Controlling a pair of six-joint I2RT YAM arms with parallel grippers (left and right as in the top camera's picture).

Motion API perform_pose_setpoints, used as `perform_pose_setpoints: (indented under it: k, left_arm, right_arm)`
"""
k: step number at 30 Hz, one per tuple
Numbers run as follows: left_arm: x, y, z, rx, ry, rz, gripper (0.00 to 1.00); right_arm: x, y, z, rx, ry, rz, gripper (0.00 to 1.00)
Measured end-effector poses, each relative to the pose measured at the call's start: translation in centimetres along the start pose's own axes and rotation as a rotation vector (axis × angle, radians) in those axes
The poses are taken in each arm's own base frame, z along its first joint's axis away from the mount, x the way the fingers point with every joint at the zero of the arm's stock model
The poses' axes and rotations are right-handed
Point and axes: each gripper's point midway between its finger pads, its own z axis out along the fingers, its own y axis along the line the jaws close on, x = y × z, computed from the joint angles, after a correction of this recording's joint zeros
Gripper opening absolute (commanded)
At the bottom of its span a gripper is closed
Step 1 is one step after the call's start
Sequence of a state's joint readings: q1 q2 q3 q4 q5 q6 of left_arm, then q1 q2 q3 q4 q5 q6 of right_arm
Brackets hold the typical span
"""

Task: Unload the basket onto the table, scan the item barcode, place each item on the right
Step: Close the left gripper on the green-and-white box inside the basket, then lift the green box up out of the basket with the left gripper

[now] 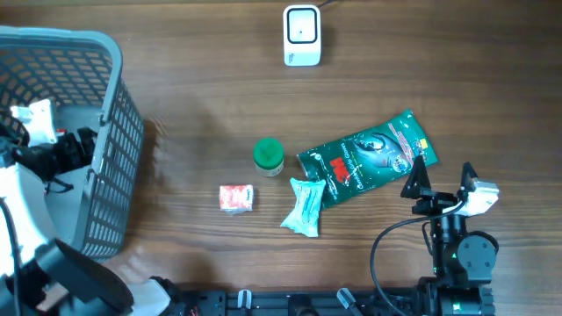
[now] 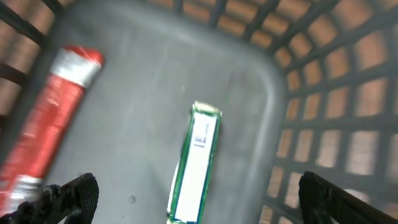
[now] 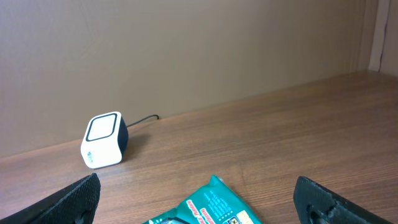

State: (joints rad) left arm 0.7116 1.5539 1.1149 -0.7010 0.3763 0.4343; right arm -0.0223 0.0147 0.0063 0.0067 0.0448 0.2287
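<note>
Left gripper (image 2: pixel 199 199) was spread wide, holding nothing, above basket (image 2: pixel 124 106); green pack (image 2: pixel 198 155) lay on its floor beside red tube (image 2: pixel 53 118). Right gripper (image 3: pixel 202 202) also spread wide, empty, by pouch (image 1: pixel 369 158); scanner (image 1: pixel 301 35) well beyond

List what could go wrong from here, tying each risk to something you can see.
1. The left jaws hang open inside the basket, above a green-and-white box; lifting out, they may catch the mesh wall.
2. The green pouch touches a teal packet, so the right jaws may drag both.
3. The green-capped container stands close by and could be knocked over.
</note>
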Motion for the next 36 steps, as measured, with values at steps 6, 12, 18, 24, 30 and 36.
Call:
perform_pose_setpoints:
  k: [6, 12, 18, 24, 30, 36]
  left_arm:
    - [1.9, 0.6, 3.5, 0.033, 0.08, -0.013, 0.89]
    - [3.3, 0.3, 5.7, 0.022, 0.161, 0.028, 0.87]
    - [4.5, 0.2, 7.5, -0.047, 0.252, 0.097, 0.68]
    - [4.4, 1.9, 7.7, -0.15, 0.279, 0.133, 0.38]
    - [4.2, 2.2, 7.6, -0.175, 0.278, 0.135, 0.22]
    - [3.8, 2.8, 7.5, -0.203, 0.28, 0.138, 0.19]
  right_arm:
    - [0.0, 0.0, 0.0, 0.0, 0.0, 0.0, 1.0]
    - [0.0, 0.0, 0.0, 0.0, 0.0, 0.0, 1.0]
    - [0.0, 0.0, 0.0, 0.0, 0.0, 0.0, 1.0]
    - [0.0, 0.0, 0.0, 0.0, 0.0, 0.0, 1.0]
    - [0.0, 0.0, 0.0, 0.0, 0.0, 0.0, 1.0]
    - [0.0, 0.0, 0.0, 0.0, 0.0, 0.0, 1.0]
